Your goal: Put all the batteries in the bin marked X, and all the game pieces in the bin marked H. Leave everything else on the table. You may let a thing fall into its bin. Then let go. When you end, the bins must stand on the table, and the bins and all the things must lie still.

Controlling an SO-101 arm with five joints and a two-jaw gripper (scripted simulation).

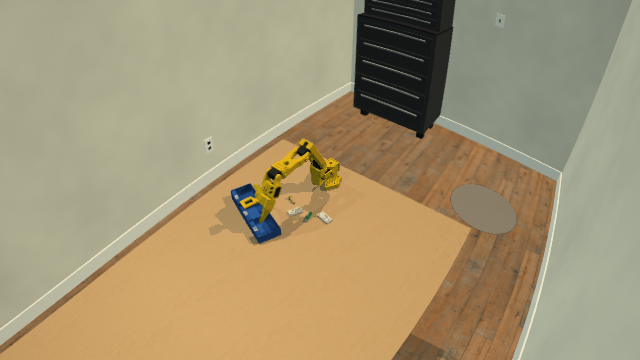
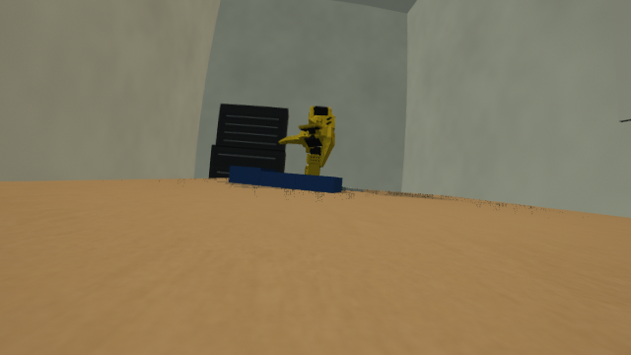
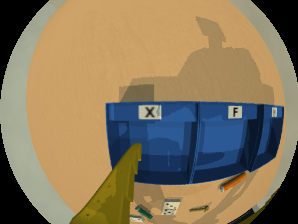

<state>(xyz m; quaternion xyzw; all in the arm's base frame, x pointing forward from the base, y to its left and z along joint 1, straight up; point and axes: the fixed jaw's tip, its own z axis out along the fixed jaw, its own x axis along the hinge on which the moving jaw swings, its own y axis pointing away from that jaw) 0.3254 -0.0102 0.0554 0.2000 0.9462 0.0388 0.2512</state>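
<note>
My gripper [image 1: 252, 211] [image 2: 302, 154] is open and empty, above the joined blue bins. Bin X [image 1: 271, 232] [image 3: 177, 111] is at the near end in the top view, bin H [image 3: 278, 122] at the far end. No things can be made out in them. An orange battery [image 3: 233, 182] lies outside the bins, beside the middle one; the arm hides it in the top view. A green battery [image 1: 307, 217] [image 3: 144, 212] lies between a white dotted domino [image 1: 295, 211] [image 3: 171, 207] and another white domino [image 1: 324, 217] [image 3: 136, 218].
The middle bin F [image 3: 220, 150] stands between X and H. A small brass-coloured piece [image 1: 291, 199] [image 3: 199, 210], perhaps a key or screw, lies near the first domino on the arm's side of the bins. The arm's base [image 1: 325, 175] stands behind these things.
</note>
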